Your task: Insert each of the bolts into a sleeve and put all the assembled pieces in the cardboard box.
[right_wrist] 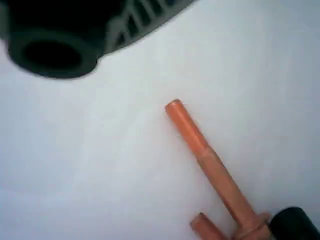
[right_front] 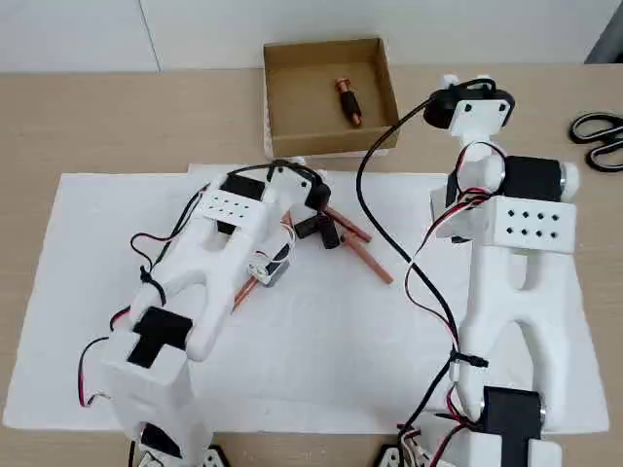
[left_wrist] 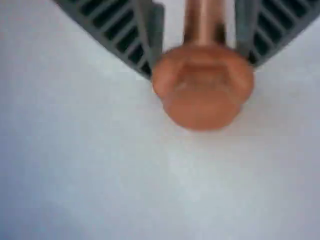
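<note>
My left gripper (left_wrist: 200, 65) is shut on a copper bolt (left_wrist: 202, 87) just above the white mat; from above, that bolt (right_front: 243, 292) pokes out under the left arm. In the right wrist view a black sleeve (right_wrist: 45, 55) with its open bore is held against a ribbed finger (right_wrist: 145, 15) of my right gripper (right_front: 450, 219), which is tucked under the right arm. Two loose bolts (right_front: 370, 261) (right_front: 348, 224) lie mid-mat beside black sleeves (right_front: 326, 232). The longer bolt (right_wrist: 210, 165) also appears in the right wrist view. One assembled piece (right_front: 348, 102) lies in the cardboard box (right_front: 282, 107).
A white mat (right_front: 321, 360) covers the middle of the wooden table. Black scissors (right_front: 599, 136) lie at the far right edge. The box stands at the back, just beyond the mat.
</note>
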Robot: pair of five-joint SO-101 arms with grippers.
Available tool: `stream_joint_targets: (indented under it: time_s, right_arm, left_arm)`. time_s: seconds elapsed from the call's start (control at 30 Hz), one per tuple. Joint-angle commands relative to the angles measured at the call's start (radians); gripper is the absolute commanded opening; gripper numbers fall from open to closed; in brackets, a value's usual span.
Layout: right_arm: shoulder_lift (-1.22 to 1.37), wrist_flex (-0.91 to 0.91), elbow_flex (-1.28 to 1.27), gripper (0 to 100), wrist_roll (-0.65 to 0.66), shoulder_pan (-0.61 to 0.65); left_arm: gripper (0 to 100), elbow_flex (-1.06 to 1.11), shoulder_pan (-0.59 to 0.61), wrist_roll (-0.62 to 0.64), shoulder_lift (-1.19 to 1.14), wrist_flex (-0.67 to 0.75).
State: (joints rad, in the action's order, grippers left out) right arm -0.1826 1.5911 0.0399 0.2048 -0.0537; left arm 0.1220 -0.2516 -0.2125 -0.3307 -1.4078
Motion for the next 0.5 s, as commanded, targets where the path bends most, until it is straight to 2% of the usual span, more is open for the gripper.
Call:
stream_joint_targets:
  time_s: [0.0,0.3,0.4,0.47]
  right_arm:
    - [-0.041,-0.01,0.005,1.8,0.003,-0.002]
    - [-0.041,-0.01,0.005,1.8,0.003,-0.002]
    - [-0.041,-0.012,0.005,1.8,0.003,-0.002]
    - [-0.041,-0.012,0.005,1.8,0.003,-0.002]
  left_arm:
    - [10,-0.005,0.0,0.029,-0.017,0.031]
    - [9,-0.004,-0.002,0.034,-0.021,0.032]
    - [2,-0.005,-0.002,0.034,-0.02,0.028]
    - [1,-0.016,-0.002,0.032,-0.02,0.008]
